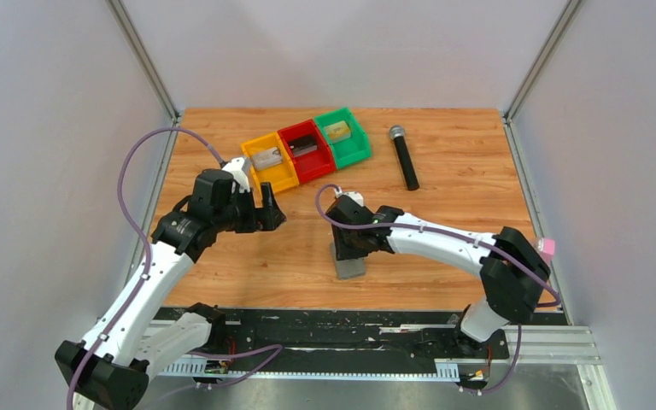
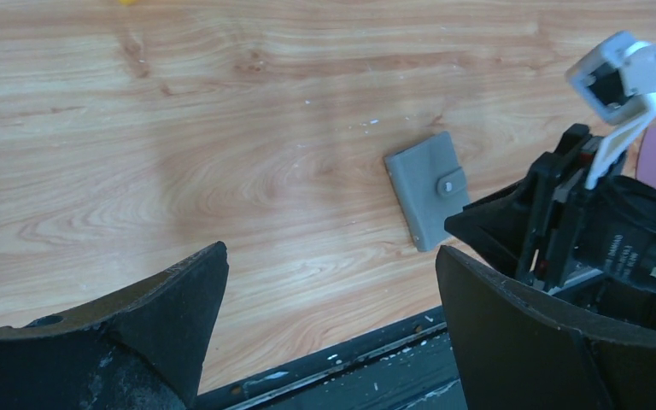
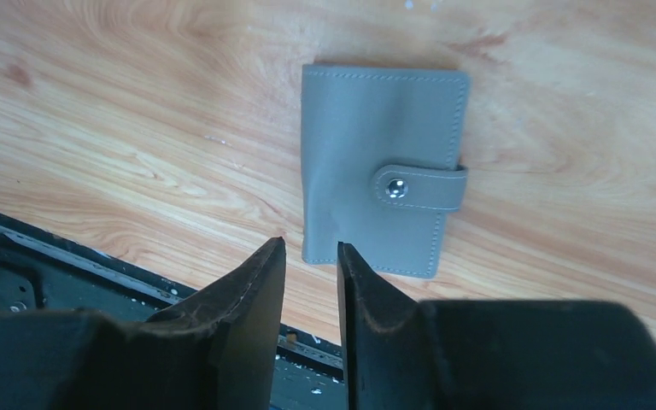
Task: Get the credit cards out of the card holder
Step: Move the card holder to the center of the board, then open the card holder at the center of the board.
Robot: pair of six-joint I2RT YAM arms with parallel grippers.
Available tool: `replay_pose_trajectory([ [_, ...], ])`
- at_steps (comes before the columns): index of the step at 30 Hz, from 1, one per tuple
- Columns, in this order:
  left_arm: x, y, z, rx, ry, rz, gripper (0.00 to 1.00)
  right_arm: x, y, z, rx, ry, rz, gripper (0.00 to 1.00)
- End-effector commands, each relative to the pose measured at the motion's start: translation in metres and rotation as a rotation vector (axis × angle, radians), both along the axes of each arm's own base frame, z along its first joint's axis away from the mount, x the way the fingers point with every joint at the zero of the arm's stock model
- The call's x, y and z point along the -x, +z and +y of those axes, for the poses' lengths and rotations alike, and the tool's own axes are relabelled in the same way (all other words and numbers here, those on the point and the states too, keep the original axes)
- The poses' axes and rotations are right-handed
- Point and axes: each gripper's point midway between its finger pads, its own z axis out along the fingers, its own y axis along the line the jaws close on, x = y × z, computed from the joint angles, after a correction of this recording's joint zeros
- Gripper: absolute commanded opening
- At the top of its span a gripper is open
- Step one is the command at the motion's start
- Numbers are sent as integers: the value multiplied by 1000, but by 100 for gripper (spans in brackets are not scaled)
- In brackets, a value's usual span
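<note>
You see the card holder (image 3: 367, 162) lying flat on the table (image 1: 478, 171) near the front edge. It is closed, with its snap strap fastened. The right jaws hang close over it, parted only a little and gripping nothing. The left jaws stand wide open and empty, well apart from it, near the yellow bin (image 1: 271, 162).
</note>
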Motion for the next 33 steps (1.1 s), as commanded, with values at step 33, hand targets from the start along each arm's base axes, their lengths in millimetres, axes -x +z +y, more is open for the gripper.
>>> replay_pose_trajectory([
  [33,-10,2,-29,155,-28,23,100,-40,-29,-22,60,-15,-64,35],
])
